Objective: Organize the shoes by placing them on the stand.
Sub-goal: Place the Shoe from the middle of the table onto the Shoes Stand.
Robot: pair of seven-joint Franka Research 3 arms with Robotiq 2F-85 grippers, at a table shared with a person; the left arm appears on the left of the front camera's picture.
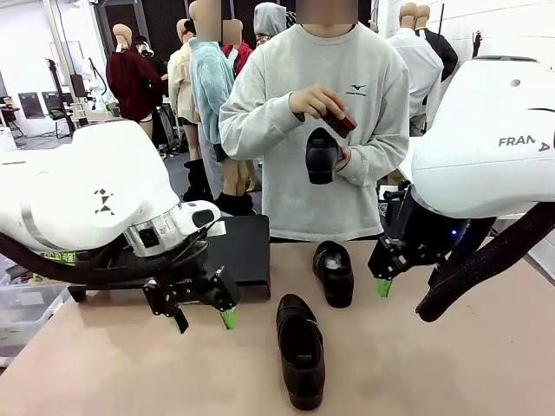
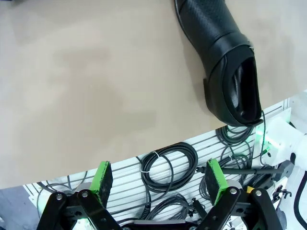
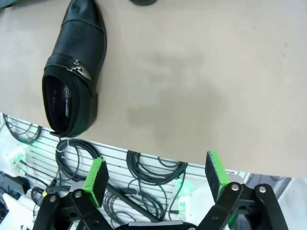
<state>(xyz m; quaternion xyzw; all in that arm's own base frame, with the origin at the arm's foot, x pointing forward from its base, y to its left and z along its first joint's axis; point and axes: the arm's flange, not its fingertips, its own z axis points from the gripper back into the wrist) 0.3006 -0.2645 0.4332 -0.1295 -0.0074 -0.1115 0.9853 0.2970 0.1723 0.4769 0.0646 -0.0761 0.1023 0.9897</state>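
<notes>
- Front view, nearest you: one black shoe (image 1: 300, 351) lies on the table (image 1: 451, 364). The wrist views put its heel end at your edge.
- Your left gripper (image 1: 204, 319) hangs low just left of that shoe, tilted toward it. Its fingers are spread and nothing is between them.
- Your right gripper (image 3: 156, 177) hovers farther right, and its green pads (image 3: 96, 178) are wide apart and bare.
- A second shoe (image 1: 334, 273) lies beyond the first, nearer the right gripper.
- The black stand (image 1: 247, 251) sits behind the left gripper. The left arm hides part of it, so its shape is hard to judge.
- At the far side, the person's hands (image 1: 316, 102) hold a third shoe (image 1: 323, 156) at chest height.
</notes>
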